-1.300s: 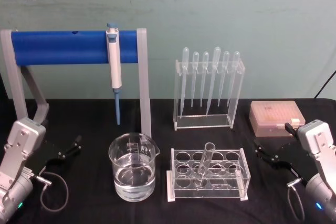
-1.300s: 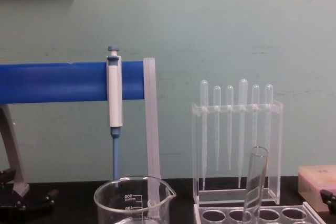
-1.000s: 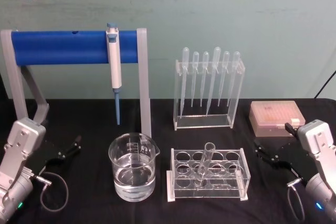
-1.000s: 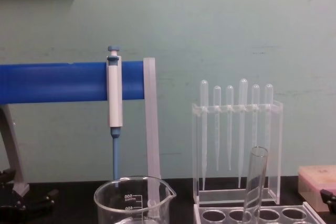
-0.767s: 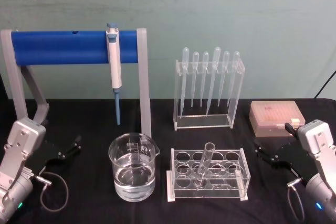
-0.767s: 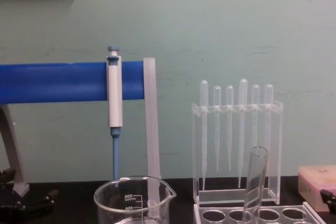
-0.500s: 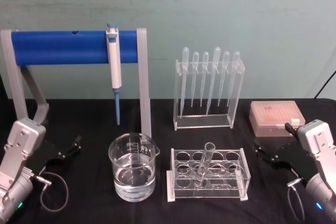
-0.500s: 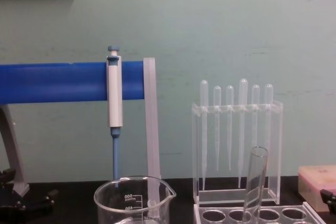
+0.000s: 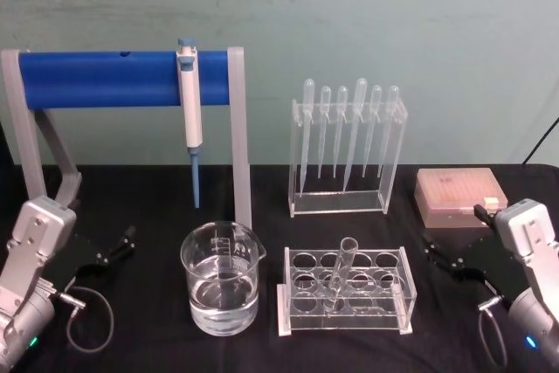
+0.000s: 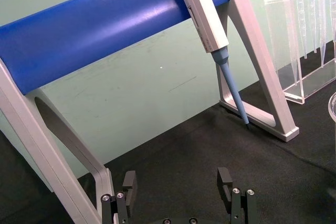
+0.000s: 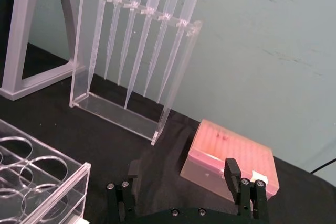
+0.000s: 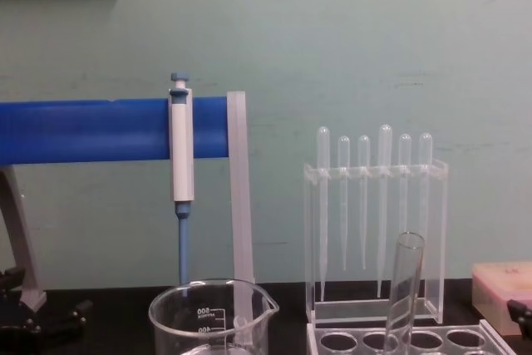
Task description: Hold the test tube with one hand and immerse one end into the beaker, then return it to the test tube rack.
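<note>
Tube tilted in rack, best pinched near rim; left gripper, right gripper spread, parked flanking rack

A lab: hung pipettor, racked pipettes, glass beaker.

Very little differs from just over a second ago. In the head view, the left gripper, lying low at the left side of the table, has slipped a shade back toward the robot, and its upper fingertip sits fractionally lower than before. In the chest view, its dark shape at the bottom left corner has not shifted. The right gripper, low at the table's right side, is likewise where it was.
</note>
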